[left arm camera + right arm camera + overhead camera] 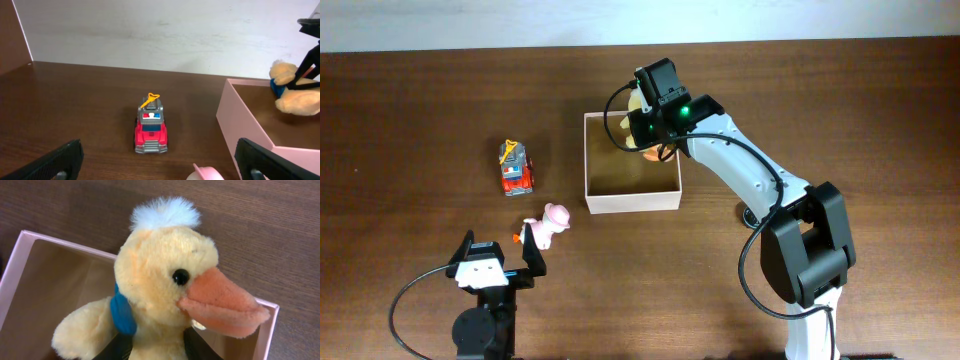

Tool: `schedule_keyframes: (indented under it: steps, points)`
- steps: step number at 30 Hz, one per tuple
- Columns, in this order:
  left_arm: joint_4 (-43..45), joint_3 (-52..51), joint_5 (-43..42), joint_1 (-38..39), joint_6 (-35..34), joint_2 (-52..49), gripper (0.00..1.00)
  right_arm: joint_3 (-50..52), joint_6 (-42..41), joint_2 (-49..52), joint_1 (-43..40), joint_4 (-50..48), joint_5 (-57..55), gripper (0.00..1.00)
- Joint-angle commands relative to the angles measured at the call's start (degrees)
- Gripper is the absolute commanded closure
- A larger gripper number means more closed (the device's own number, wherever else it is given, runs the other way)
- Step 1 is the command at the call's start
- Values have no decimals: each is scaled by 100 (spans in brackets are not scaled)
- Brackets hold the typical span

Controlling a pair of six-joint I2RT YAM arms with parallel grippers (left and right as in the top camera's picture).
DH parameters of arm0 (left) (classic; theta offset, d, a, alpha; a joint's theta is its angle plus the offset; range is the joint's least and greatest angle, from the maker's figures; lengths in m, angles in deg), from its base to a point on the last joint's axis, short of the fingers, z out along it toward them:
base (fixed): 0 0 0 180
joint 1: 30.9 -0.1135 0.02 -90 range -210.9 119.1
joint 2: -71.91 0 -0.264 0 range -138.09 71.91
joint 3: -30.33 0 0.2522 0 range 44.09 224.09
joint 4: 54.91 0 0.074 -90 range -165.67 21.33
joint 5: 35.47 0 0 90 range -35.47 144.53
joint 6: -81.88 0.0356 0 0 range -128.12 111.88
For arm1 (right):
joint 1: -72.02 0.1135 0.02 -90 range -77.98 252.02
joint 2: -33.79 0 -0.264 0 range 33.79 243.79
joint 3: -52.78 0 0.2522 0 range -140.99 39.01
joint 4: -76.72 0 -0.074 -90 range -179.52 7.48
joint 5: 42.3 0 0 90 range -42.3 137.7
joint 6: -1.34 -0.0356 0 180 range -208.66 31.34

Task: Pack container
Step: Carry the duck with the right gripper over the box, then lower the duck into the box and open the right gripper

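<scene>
The container [631,201] is a square shallow box with pale walls and a tan inside, at the table's middle; it also shows in the left wrist view [250,132] and the right wrist view [30,260]. My right gripper [650,135] is shut on a yellow plush duck [165,290] with an orange bill and blue collar, held over the box's far side. The duck also shows in the left wrist view [292,92]. My left gripper [498,255] is open and empty near the front left, in front of and left of a pink toy [550,224].
A red toy fire truck [516,168] stands left of the box, also in the left wrist view [151,127]. The pink toy's top shows at the bottom of the left wrist view [205,174].
</scene>
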Motion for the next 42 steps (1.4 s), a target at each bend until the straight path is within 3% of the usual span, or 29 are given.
schedule_keyframes:
  steps: [1, 10, 17, 26, 34, 35, 37, 42]
  points:
    - [13, -42, -61, -35, 74, 35, 1, 20, -96, 57, -4, -17, -37, 72]
    - [13, -42, -61, -35, 74, 35, 1, 17, -98, 63, 2, 286, 2, 72]
    - [13, -42, -61, -35, 72, 35, 1, 7, -94, -87, 0, 310, 79, 80]
    - [13, -42, -61, -35, 72, 35, 1, 7, -94, -133, 0, 979, 76, 80]
    - [13, -42, -61, -35, 74, 35, 1, 7, -94, -131, -4, 992, -208, 79]
    - [13, -42, -61, -35, 72, 35, 1, 7, -92, -131, -7, 992, -240, 74]
    - [13, -42, -61, -35, 74, 35, 1, 9, -92, -131, -4, 992, -343, 51]
    - [13, -42, -61, -35, 74, 35, 1, 7, -92, -131, -11, 890, -354, 44]
